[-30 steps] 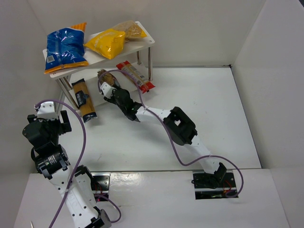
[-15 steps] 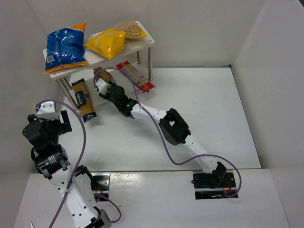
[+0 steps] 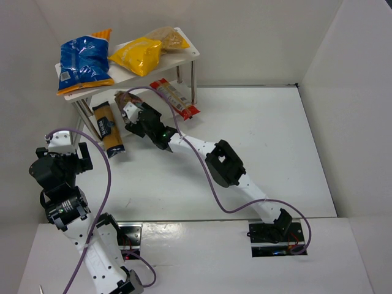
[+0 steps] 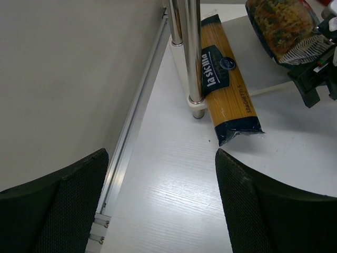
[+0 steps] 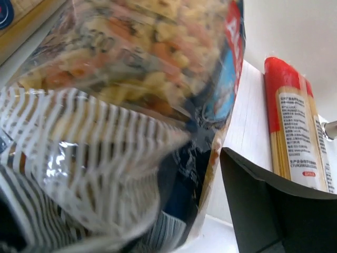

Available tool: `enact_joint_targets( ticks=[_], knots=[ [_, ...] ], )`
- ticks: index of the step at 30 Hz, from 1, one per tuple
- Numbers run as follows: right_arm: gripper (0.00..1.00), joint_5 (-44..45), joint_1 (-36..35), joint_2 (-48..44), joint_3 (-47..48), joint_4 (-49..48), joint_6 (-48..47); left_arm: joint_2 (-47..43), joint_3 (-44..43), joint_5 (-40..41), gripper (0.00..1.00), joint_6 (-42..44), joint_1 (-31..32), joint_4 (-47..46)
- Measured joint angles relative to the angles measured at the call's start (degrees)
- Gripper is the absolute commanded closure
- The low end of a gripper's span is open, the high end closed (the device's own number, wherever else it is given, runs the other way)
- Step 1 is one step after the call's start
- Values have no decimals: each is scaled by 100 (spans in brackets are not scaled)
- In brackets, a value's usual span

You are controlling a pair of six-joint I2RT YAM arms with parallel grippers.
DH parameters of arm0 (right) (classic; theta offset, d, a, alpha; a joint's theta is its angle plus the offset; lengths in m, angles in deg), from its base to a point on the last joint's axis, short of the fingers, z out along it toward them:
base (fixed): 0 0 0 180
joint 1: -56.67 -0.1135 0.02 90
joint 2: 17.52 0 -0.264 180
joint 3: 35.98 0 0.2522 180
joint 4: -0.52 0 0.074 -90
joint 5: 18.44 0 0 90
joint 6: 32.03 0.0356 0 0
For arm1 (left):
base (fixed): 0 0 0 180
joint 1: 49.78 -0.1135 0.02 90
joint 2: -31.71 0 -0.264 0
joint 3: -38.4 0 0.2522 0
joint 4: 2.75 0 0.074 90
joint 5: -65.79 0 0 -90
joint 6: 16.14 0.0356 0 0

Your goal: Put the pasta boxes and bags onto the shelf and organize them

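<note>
Over the last second the right end effector (image 3: pixel 137 114) has carried the clear bag of tricolour pasta with a dark blue label (image 3: pixel 124 98) further left. The bag now lies on the lower board of the small white two-tier shelf (image 3: pixel 184 56), between the long orange spaghetti packet (image 3: pixel 109 127) and the long red packet (image 3: pixel 174 98). The right end effector is opening to release the bag. The left end effector (image 4: pixel 158 205) hangs spread and empty.

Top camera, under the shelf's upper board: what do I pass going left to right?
La Sicilia spaghetti packet → clear bag of tricolour pasta, between the right gripper's open fingers → long red pasta packet.
</note>
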Motion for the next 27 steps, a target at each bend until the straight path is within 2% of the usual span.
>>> enact_joint_targets(
  ticks=[16, 21, 27],
  knots=[
    [4, 96, -101, -1834, -3176, -293, -11, -46, 0, -17, 12, 0, 0, 4],
    [1, -79, -205, -2844, -3840, -192, 39, -87, 0, -17, 12, 0, -2, 9],
    [1, -544, -197, -4623, -5029, 271, 153, -149, 0, -48, 12, 0, -2, 15]
  ],
)
